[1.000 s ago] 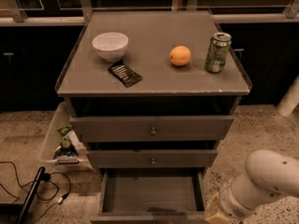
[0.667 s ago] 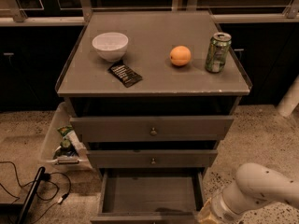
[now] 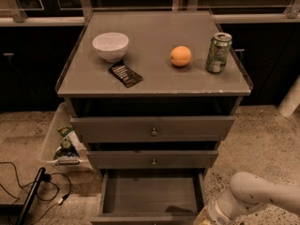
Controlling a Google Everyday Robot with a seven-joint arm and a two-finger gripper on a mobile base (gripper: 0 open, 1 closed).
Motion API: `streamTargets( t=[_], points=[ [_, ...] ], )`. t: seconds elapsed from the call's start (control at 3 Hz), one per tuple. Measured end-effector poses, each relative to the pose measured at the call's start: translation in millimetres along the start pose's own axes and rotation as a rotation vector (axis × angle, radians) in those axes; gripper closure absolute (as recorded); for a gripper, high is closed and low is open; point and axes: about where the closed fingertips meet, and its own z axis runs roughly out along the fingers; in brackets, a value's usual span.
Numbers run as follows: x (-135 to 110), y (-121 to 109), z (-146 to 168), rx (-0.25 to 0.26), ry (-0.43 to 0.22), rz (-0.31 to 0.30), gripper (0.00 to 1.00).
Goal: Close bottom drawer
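Down in the bottom right corner, the white arm (image 3: 262, 196) reaches in low, and the gripper (image 3: 206, 217) sits right at the frame's lower edge, just beside the right front corner of the bottom drawer (image 3: 150, 196). The gripper is cut off there, so what it touches cannot be told.

The bottom drawer is pulled well out of the grey cabinet (image 3: 154, 125), its open box facing up, its long side running left to right, its front panel toward the camera at the lower edge of view. Its inside looks bare and grey. Above it, the middle drawer (image 3: 152, 159) and the top drawer (image 3: 152, 128) each show a small round knob; both stand out a little from the frame.

On the cabinet top: a white bowl (image 3: 110, 46) at left, a dark packet (image 3: 125, 74) just in front of it, an orange (image 3: 180, 56) near the middle, a green can (image 3: 218, 52) upright at right.

The floor is speckled stone. A clear bin (image 3: 61, 142) of items sits left of the cabinet, black cables (image 3: 28, 182) beside it.
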Motion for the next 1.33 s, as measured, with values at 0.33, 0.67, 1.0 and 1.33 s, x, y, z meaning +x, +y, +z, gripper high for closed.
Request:
streamTargets(
  t=[0.33, 0.67, 1.0, 1.33],
  points=[
    [0.0, 0.2, 0.1, 0.000, 0.000, 0.000, 1.00],
    [3.8, -15.3, 25.7, 0.025, -0.020, -0.022, 1.00],
    [0.5, -40.6, 51.7, 0.109, -0.083, -0.087, 1.00],
    [-11.9, -67.4, 48.6, 0.225, -0.102, -0.172, 1.00]
  ],
)
